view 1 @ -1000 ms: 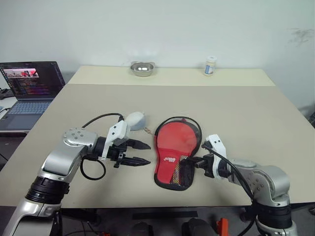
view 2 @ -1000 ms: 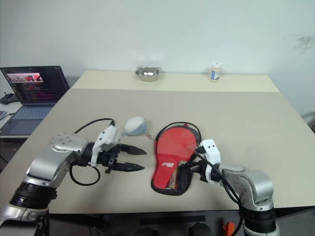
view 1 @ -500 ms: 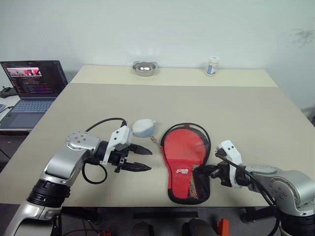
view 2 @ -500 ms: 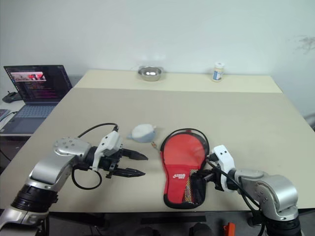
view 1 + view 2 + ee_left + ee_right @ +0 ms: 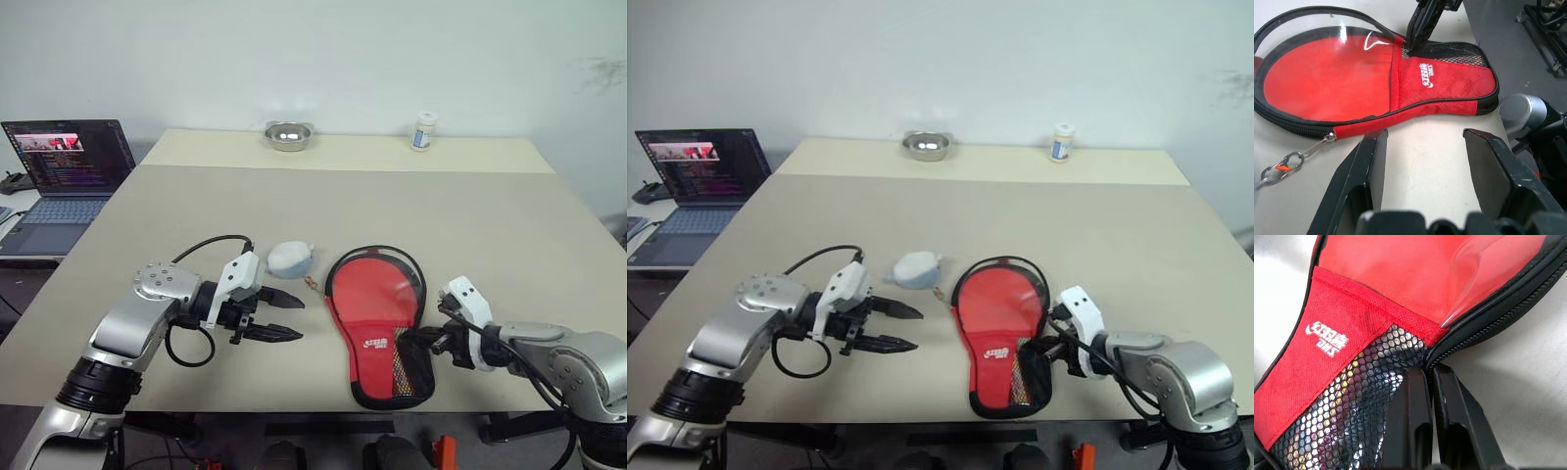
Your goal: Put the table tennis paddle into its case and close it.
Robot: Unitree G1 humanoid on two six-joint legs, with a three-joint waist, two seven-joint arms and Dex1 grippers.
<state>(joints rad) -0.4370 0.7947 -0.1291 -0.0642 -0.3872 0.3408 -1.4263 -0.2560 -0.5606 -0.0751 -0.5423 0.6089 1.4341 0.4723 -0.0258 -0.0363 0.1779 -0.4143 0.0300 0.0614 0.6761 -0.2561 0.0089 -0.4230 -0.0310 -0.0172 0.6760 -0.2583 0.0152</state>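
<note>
The case (image 5: 385, 323) is lying flat on the table (image 5: 490, 225), near the front edge and right of centre, with its round end pointing toward the far edge and its narrow mesh end toward the front edge. The red side with the white logo is facing up. The table tennis paddle (image 5: 1322, 85) is sitting inside the case, its red face showing through the clear panel. The zipper pull (image 5: 1283, 164) is trailing on the table beside the round end.

The right pincer (image 5: 1426, 382) is pressing its two fingers together, clamping the zipper edge of the case where the mesh pocket begins. The left pincer (image 5: 286, 318) is hovering just left of the case with its fingers spread wide, gripping nothing. A grey pouch (image 5: 290, 258) is resting just behind the left pincer. A steel bowl (image 5: 287, 135) and a small bottle (image 5: 421, 131) are standing along the far edge.
</note>
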